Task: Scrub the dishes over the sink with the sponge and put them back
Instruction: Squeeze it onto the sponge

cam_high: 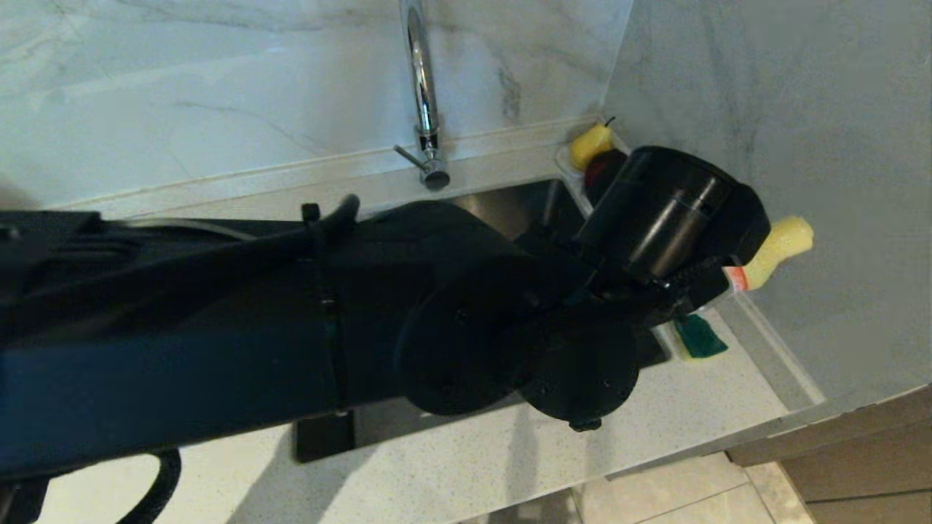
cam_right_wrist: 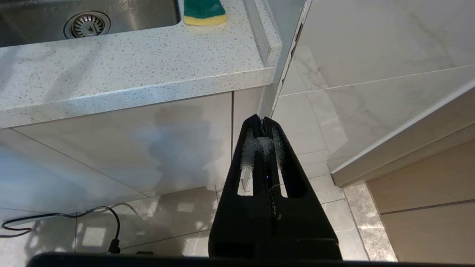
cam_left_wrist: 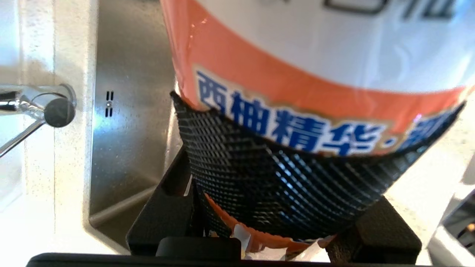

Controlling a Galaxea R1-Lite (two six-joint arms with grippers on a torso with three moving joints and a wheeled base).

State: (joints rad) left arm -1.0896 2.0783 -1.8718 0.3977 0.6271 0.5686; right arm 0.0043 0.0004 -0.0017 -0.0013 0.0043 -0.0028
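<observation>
My left gripper (cam_high: 717, 282) (cam_left_wrist: 282, 185) is shut on a dish-soap bottle (cam_left_wrist: 315, 59) with an orange and white label. The bottle's yellow top (cam_high: 783, 246) points toward the right wall, above the counter to the right of the sink (cam_high: 510, 204) (cam_left_wrist: 126, 129). The sponge (cam_high: 699, 336) (cam_right_wrist: 204, 11), green face up on yellow foam, lies on the counter at the sink's right rim, just below the gripper. The dishes are out of view. My right gripper (cam_right_wrist: 264, 122) hangs shut and empty below the counter edge, over the floor.
A chrome gooseneck faucet (cam_high: 422, 94) (cam_left_wrist: 55, 109) stands behind the sink. A small white dish with a yellow pear (cam_high: 591, 145) sits in the back right corner. The drain strainer (cam_right_wrist: 87, 24) shows in the basin. Marble walls close the back and right.
</observation>
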